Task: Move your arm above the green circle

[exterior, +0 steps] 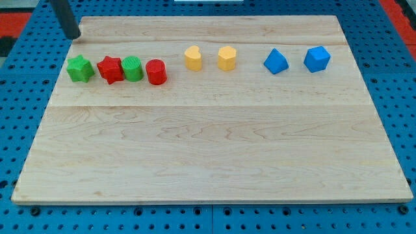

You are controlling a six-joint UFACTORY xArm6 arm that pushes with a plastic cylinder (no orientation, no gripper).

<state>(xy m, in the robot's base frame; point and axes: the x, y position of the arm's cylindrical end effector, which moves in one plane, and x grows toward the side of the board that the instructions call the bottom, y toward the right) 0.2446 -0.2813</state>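
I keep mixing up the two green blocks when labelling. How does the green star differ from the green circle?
The green star has pointed arms; the green circle is a round cylinder with a ridged top. The star ends the row at the view's left, nearest my tip; the circle sits between the red star and the red cylinder. Both are green and similar in size.

Pale wooden board [214, 149] – blue pegboard [13, 130] beneath, evenly lit.

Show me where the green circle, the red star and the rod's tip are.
green circle [132, 68], camera view, on its ribbed top face
red star [110, 68], camera view, middle of its top
my tip [73, 37], camera view, the rod's very end, up-left of the green star [80, 68]
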